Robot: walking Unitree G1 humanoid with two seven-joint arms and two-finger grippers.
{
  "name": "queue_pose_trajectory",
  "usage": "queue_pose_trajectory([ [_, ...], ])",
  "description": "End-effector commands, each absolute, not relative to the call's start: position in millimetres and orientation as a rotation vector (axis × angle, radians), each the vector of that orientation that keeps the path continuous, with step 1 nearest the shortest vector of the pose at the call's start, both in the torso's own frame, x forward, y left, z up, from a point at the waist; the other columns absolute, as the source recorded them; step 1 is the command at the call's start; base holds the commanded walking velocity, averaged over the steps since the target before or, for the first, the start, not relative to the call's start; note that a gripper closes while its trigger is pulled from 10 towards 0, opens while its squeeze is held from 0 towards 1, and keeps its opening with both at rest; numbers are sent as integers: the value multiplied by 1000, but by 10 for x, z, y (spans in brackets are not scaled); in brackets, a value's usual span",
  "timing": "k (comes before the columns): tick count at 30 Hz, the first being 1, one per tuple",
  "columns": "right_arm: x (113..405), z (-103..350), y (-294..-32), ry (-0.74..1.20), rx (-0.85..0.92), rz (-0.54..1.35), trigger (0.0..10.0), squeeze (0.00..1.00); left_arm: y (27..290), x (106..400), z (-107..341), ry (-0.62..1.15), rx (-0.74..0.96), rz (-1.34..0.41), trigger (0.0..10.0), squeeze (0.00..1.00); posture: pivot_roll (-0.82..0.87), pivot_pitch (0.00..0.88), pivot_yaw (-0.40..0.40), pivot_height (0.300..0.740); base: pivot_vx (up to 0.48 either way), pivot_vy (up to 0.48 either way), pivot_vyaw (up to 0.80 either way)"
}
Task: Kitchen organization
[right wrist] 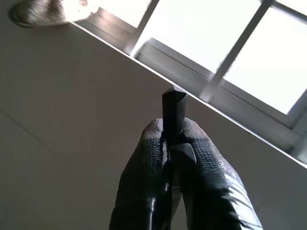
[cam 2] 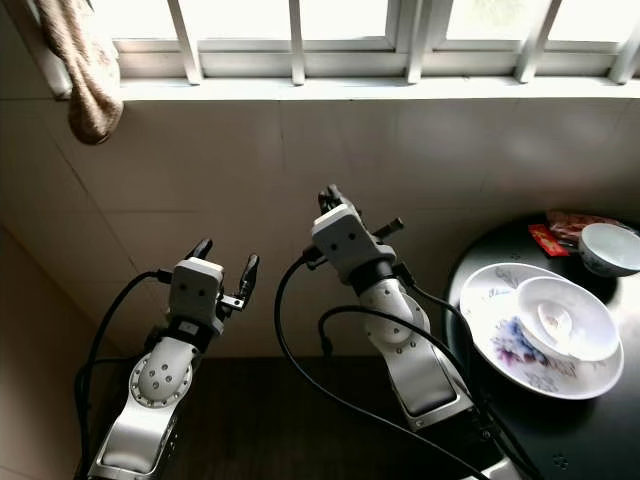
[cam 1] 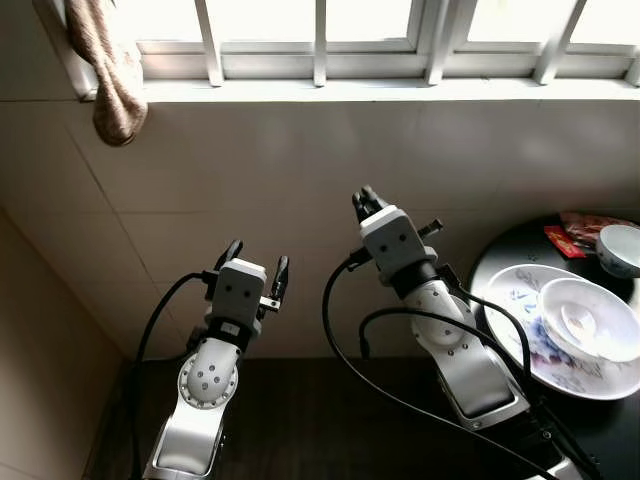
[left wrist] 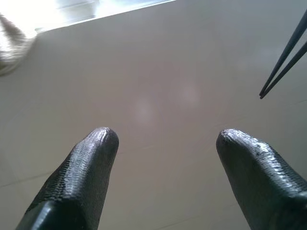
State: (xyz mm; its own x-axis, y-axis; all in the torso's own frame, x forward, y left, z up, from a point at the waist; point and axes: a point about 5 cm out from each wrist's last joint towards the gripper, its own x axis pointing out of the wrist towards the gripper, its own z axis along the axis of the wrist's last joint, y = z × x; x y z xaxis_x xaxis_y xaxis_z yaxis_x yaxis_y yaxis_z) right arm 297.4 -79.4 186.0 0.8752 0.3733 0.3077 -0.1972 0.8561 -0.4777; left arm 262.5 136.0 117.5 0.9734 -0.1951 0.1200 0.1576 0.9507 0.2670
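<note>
My right gripper point(cam 1: 368, 203) is raised in front of the tiled wall and shut on a pair of thin dark chopsticks point(right wrist: 173, 111), whose blunt ends stick out between its fingers point(right wrist: 151, 158). The same chopsticks point(left wrist: 284, 60) show as two slim dark lines in the left wrist view. To its left, a little lower, my left gripper point(cam 1: 256, 264) is open with nothing between its fingertips point(left wrist: 98, 143). At the right a patterned white plate point(cam 1: 520, 335) on a round black table point(cam 1: 500, 262) carries a white bowl point(cam 1: 600, 318) with a spoon point(cam 1: 578, 322) in it.
A small patterned bowl point(cam 1: 620, 248) and a red packet point(cam 1: 572, 232) sit at the table's far side. A barred window point(cam 1: 320, 35) with a white sill runs along the top. A brownish cloth point(cam 1: 110, 70) hangs at its left end. Dark floor lies below the arms.
</note>
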Motion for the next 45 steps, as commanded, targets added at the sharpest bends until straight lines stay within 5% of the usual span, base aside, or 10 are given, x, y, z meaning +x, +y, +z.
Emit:
queue_pose_trajectory([
  [1,2971,1873,-759,-411,-450,322,0,0,1386,2628,1192,-150,271,-173,10000,0,96,0,-35,740,0,0,800],
  [25,2995,2041,-826,-488,-402,244,0,0,1408,2605,1247,-198,277,-155,10000,0,105,0,-39,740,0,0,800],
  [29,2991,2142,-836,-537,-369,223,706,0,1439,2606,1271,-213,270,-135,10000,0,105,0,-39,740,0,0,800],
  [30,2990,2155,-835,-541,-358,225,4392,0,1441,2607,1273,-214,270,-135,10000,0,106,0,-40,740,0,0,788],
  [31,2989,2163,-834,-543,-351,227,4392,0,1441,2608,1274,-214,270,-135,10000,0,106,0,-40,740,0,0,788],
  [32,2989,2169,-842,-542,-321,225,10000,0,1438,2608,1273,-215,270,-135,10000,0,107,0,-40,740,0,0,0],
  [38,3019,2127,-877,-491,-251,213,10000,0,1419,2601,1293,-234,259,-141,10000,0,107,0,-40,740,0,0,0],
  [45,3218,1849,-1014,-212,-92,138,10000,0,1423,2604,1273,-216,263,-139,10000,0,103,0,-38,740,0,0,0],
])
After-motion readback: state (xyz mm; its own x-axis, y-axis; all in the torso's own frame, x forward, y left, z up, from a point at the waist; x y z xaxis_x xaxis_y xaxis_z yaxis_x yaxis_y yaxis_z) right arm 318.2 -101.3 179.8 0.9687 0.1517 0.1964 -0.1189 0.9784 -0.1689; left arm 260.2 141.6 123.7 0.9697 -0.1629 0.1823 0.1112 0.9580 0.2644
